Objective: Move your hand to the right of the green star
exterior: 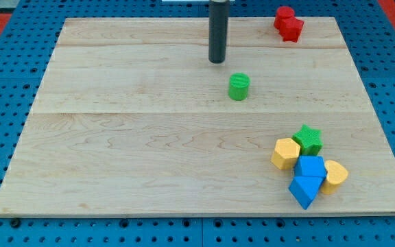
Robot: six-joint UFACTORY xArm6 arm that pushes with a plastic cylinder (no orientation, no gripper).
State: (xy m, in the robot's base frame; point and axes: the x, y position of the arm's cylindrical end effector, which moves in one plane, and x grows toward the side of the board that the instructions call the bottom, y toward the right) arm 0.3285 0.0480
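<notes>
The green star (pixel 308 139) lies at the view's lower right, touching a yellow hexagon block (pixel 286 153) on its left and a blue block (pixel 310 167) below it. My tip (pixel 217 61) is near the view's top centre, far up and left of the star. A green cylinder (pixel 238 87) stands just below and right of the tip, apart from it.
A second blue block (pixel 304 190) and a yellow heart-shaped block (pixel 334 175) crowd below the star. Two red blocks (pixel 288 24) sit at the board's top right edge. The wooden board (pixel 115 137) rests on a blue pegboard.
</notes>
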